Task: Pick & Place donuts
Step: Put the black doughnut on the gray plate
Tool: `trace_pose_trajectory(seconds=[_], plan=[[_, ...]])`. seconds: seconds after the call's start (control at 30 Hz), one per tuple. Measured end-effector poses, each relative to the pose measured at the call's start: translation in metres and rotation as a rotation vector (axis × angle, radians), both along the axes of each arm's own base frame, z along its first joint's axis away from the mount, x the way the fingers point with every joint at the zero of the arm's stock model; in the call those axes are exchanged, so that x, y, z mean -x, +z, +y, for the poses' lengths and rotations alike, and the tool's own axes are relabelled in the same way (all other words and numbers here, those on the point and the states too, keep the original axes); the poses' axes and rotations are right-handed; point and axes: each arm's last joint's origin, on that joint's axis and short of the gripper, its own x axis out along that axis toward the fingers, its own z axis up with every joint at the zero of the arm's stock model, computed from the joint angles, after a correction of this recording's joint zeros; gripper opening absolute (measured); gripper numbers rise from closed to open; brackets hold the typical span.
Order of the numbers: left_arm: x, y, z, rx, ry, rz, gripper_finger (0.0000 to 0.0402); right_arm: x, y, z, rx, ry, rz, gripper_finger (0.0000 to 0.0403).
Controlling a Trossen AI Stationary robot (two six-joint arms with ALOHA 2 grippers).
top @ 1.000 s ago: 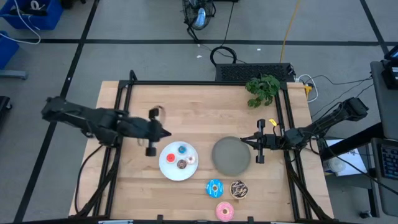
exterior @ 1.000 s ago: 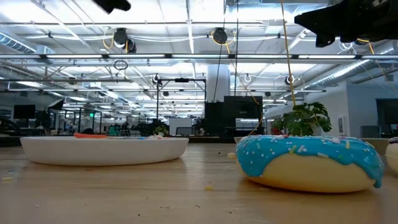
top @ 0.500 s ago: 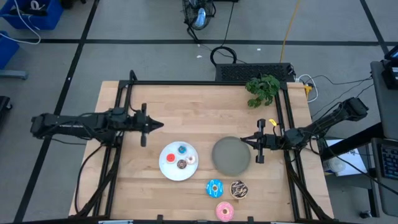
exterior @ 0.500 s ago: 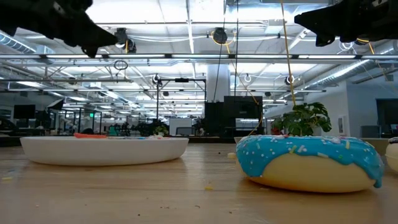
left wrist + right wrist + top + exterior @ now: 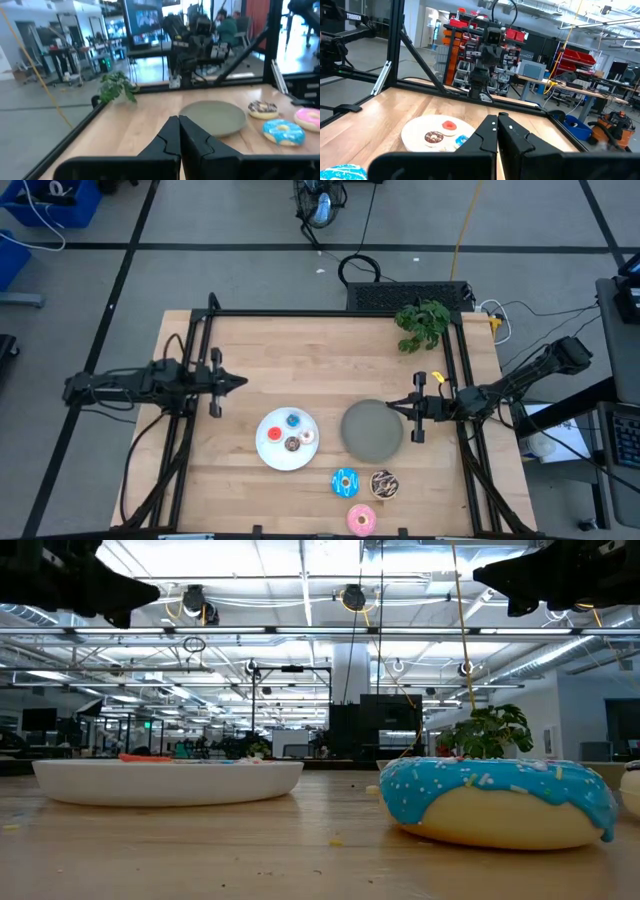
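The white plate (image 5: 272, 450) carries tiny donuts: a blue one (image 5: 293, 420), a whitish-pink one (image 5: 306, 436) and a brown one (image 5: 291, 444). The right wrist view also shows a red one (image 5: 449, 125). Near the near edge lie the blue-iced donut (image 5: 345, 482), the chocolate sprinkled donut (image 5: 384, 484) and the pink-iced donut (image 5: 361, 520), each flat on the wood. My left gripper (image 5: 240, 381) hovers shut, left of and beyond the white plate. My right gripper (image 5: 390, 406) hovers shut at the right rim of the grey plate (image 5: 372, 430).
A green plant (image 5: 423, 323) sits at the far right corner. A black frame (image 5: 330, 313) runs along the table's far, left and right sides. Bare wood lies between the plates and the far rail. In the low view the blue-iced donut (image 5: 497, 802) stands close to the camera.
My left gripper has drawn back from the white plate's left rim toward the table's left edge, and its wrist has turned level. The right arm, the plates and the donuts have stayed put.
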Motion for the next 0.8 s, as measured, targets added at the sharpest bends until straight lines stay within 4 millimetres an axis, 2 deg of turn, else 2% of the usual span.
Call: trace_pose_trajectory(seconds=[0.2, 0.37, 0.8], plan=[[-0.004, -0.035, 0.003, 0.045, 0.008, 0.016, 0.0000, 0.000, 0.001, 0.000, -0.003, -0.003, -0.007, 0.0000], [-0.004, -0.054, 0.005, 0.073, 0.011, 0.034, 0.0000, 0.000, 0.001, 0.000, -0.004, -0.003, -0.008, 0.0000], [-0.003, -0.056, 0.010, 0.105, 0.023, 0.044, 0.0008, 0.000, 0.001, 0.000, 0.003, -0.004, -0.007, 0.0000]])
